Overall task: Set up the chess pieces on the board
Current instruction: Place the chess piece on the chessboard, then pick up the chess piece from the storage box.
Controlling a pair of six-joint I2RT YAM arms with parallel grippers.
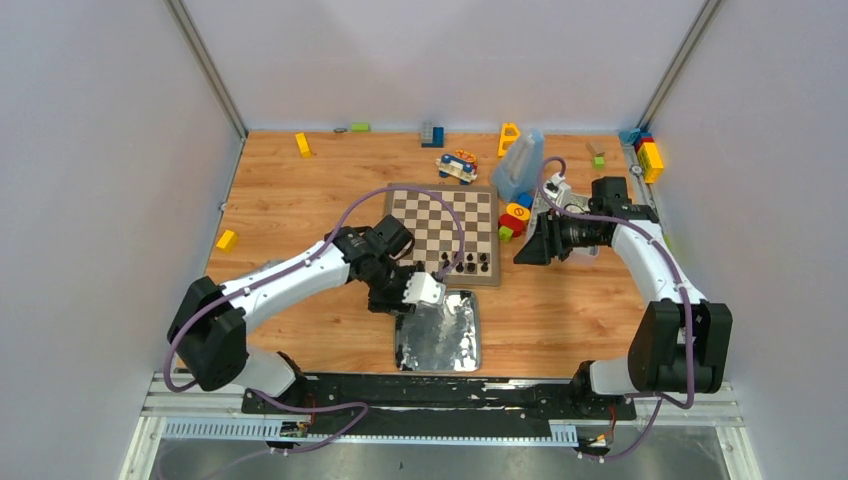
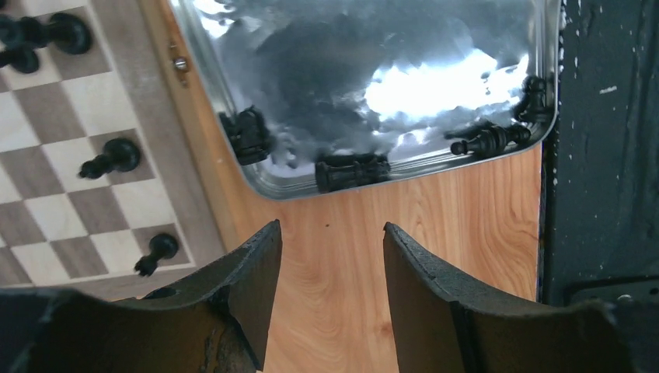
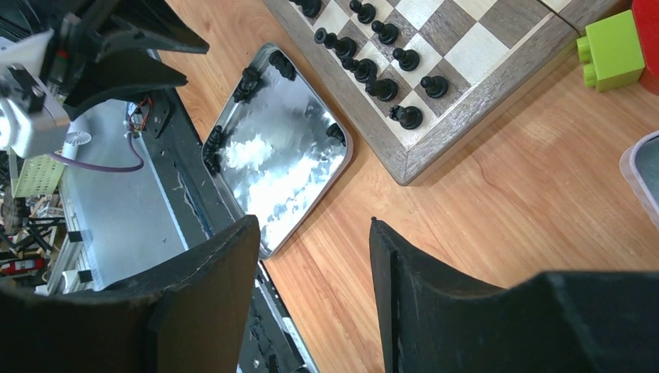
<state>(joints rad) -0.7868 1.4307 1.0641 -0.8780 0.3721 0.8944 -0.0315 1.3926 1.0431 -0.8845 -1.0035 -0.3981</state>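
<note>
Along the tray (image 2: pixel 435 85) rim pieces (image 2: pixel 351 171) lie flat; your jaws, both spread and empty, may clip metal, skidding them.

Top view: chess pieces (image 1: pixel 468 264) on the board (image 1: pixel 440 215) too small to tell kinds; left arm (image 1: pixel 300 275) hides the board's near-left corner. Left wrist view: board cut off at left and top edges, silver tray (image 2: pixel 435 85) cut off at top, its reflections blurred
</note>
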